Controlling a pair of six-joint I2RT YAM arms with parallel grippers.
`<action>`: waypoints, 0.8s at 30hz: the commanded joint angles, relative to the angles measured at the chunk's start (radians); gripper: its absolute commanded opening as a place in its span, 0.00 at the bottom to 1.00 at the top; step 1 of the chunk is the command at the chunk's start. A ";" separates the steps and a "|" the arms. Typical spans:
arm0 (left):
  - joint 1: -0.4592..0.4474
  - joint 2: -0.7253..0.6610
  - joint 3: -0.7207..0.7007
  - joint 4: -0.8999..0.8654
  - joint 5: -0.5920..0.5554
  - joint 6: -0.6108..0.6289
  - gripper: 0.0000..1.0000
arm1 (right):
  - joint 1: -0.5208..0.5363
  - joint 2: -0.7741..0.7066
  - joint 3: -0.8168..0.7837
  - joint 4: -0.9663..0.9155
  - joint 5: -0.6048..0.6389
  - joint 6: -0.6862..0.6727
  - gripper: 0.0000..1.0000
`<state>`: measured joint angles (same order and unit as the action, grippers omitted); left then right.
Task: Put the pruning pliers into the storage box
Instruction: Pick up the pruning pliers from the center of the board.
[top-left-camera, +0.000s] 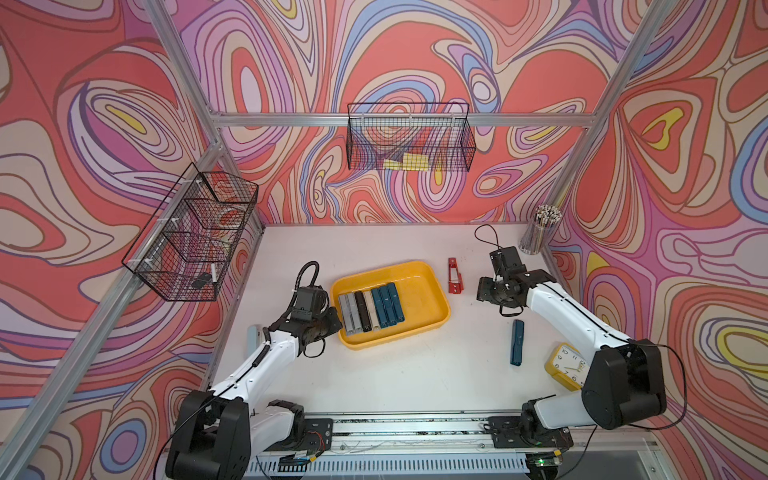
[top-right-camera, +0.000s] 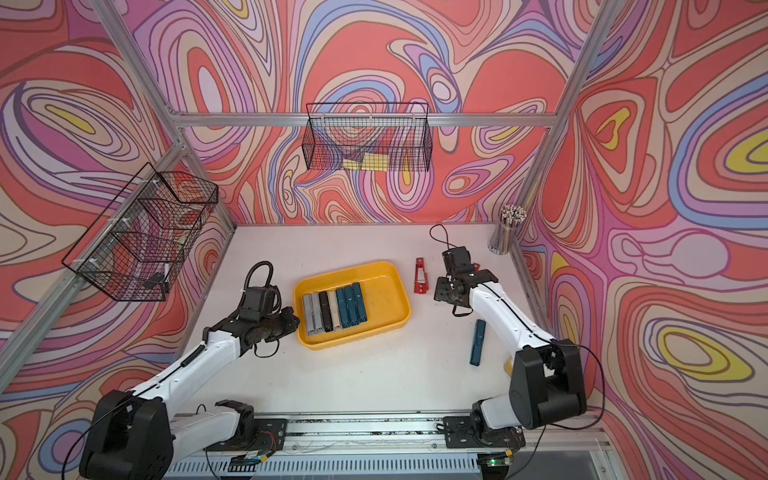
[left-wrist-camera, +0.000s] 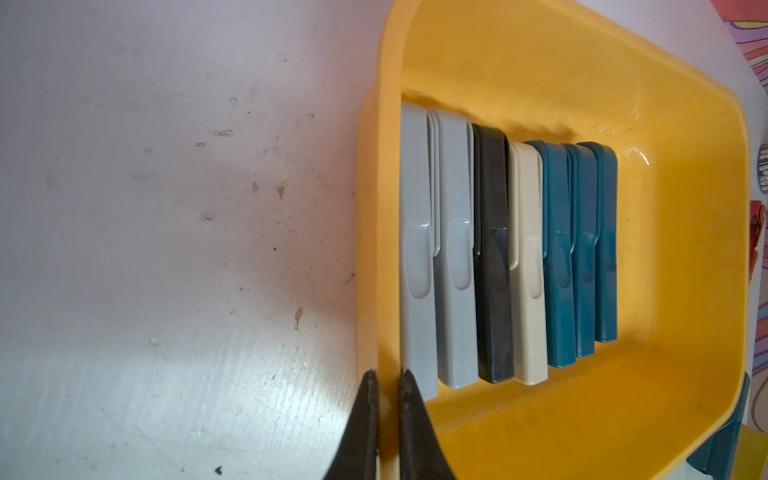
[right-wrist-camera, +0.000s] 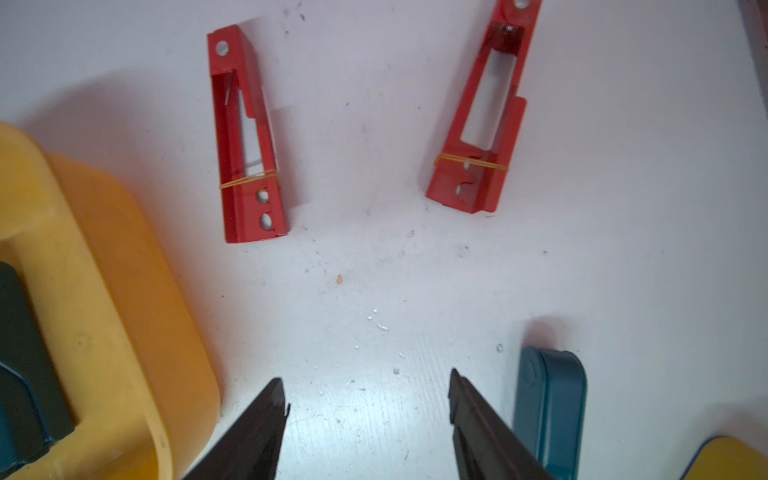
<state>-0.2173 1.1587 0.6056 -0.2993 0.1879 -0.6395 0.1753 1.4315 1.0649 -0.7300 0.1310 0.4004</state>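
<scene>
Mid-table, the yellow storage box (top-left-camera: 419, 291) is sitting at a slant, and a row of seven pruning pliers (top-left-camera: 371, 311) is lying side by side against its left end: grey pair (left-wrist-camera: 436, 249), black bar (left-wrist-camera: 492, 249), beige bar (left-wrist-camera: 525, 257), teal trio (left-wrist-camera: 584, 249). The left gripper (left-wrist-camera: 388, 376) is pinching the box's left rim, with one finger (left-wrist-camera: 370, 415) outside the wall and the other inside, just beside the end of the outermost grey bar. In both top views those fingertips are getting lost against the black wrist. The right gripper (right-wrist-camera: 368, 378) is hanging over bare table (right-wrist-camera: 374, 270) to the right of the box, fingers spread apart with nothing between them. Three more pliers are lying outside the box. The loose teal bar (top-left-camera: 516, 343) is lying beside the right forearm, and the right wrist view is cutting off all but its rounded end. Both red ones are showing cut-outs and a thin yellowish band around them. The first red bar (right-wrist-camera: 247, 137) is sitting near the box's right end, fully in view. The second red bar (right-wrist-camera: 478, 116) is running off the frame edge in the wrist view. From above the right wrist is covering nearly all of it, leaving only a red sliver in a top view (top-right-camera: 476, 265). The yellow clock (top-left-camera: 565, 363) is partly covered by the right elbow. A cup of white-tipped sticks (top-left-camera: 540, 232) is standing in the far right corner. A pale object (top-left-camera: 253, 336) is peeking out behind the left forearm, too hidden to identify.
</scene>
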 joint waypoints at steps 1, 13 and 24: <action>-0.006 -0.028 -0.010 0.029 0.033 0.021 0.05 | -0.051 -0.023 -0.031 -0.029 0.002 -0.016 0.68; -0.007 -0.016 -0.013 0.029 0.030 0.024 0.05 | -0.287 0.020 -0.101 -0.030 -0.045 -0.070 0.71; -0.007 -0.003 -0.003 0.028 0.020 0.025 0.05 | -0.369 0.096 -0.084 -0.023 -0.112 -0.099 0.72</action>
<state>-0.2173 1.1553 0.6003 -0.2928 0.1898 -0.6392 -0.1764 1.5059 0.9695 -0.7547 0.0456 0.3180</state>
